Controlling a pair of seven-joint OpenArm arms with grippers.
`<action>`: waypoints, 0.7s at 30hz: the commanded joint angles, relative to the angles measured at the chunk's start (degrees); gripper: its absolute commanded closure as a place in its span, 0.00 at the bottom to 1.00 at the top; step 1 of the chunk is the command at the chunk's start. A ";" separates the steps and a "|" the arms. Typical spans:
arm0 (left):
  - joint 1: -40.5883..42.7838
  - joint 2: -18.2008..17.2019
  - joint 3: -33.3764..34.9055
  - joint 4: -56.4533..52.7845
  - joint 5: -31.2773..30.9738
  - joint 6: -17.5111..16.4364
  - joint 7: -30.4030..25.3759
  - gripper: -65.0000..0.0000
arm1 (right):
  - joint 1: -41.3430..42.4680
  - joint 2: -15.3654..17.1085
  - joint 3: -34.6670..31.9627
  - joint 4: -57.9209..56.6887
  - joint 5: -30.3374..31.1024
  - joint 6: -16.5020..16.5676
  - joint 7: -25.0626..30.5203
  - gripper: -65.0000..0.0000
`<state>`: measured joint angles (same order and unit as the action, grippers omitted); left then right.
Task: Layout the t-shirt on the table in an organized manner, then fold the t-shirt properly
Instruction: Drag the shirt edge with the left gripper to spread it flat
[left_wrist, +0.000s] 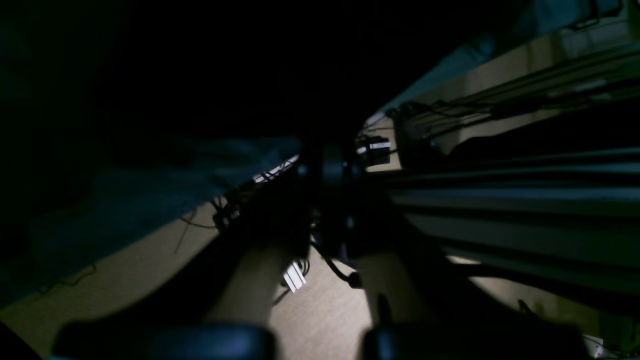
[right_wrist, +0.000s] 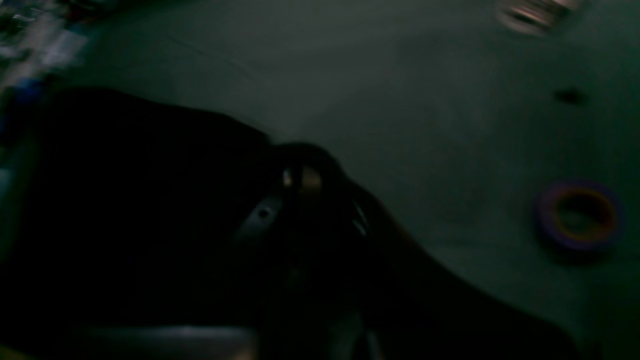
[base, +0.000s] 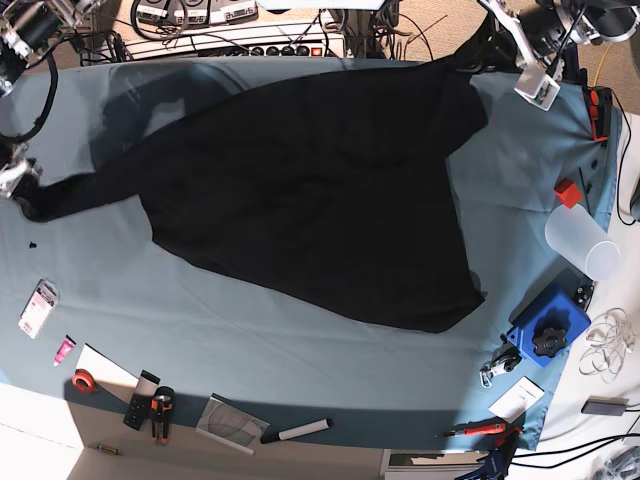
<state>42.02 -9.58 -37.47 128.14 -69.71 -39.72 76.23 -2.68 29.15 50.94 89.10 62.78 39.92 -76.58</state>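
The black t-shirt (base: 320, 190) lies spread over the middle of the teal table (base: 150, 310), plain black side up. Its far right corner is pulled up to my left gripper (base: 487, 42) at the table's back edge, and the gripper is shut on that cloth. A sleeve stretches left to my right gripper (base: 18, 186), which is shut on its end near the left edge. The right wrist view is dark and blurred, with black t-shirt cloth (right_wrist: 130, 215) filling its lower left over the table (right_wrist: 400, 90). Black cloth, the table's edge and the floor show in the left wrist view.
A translucent cup (base: 580, 243), a red block (base: 568, 192) and a blue block with a black knob (base: 548, 335) sit along the right edge. A marker (base: 300, 432), small tools (base: 160, 410) and a red tape roll (base: 84, 380) line the front. A purple tape roll (right_wrist: 577, 215) lies near the right gripper.
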 joint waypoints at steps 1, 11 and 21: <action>0.48 -0.42 -0.20 0.87 -1.49 -0.28 -1.40 1.00 | 1.88 1.81 0.37 0.87 -0.35 0.08 3.65 1.00; -0.37 -0.42 -0.15 0.87 -1.46 -0.28 -4.81 1.00 | 14.47 1.92 -10.34 0.46 -27.30 -1.03 24.15 1.00; -7.02 -0.44 13.79 0.87 -1.44 -0.28 -5.73 1.00 | 36.20 1.97 -36.15 -14.01 -49.18 -16.06 36.98 1.00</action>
<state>34.74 -9.78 -23.27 128.11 -69.65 -39.70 71.50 31.68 29.58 14.24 73.97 13.41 24.64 -41.78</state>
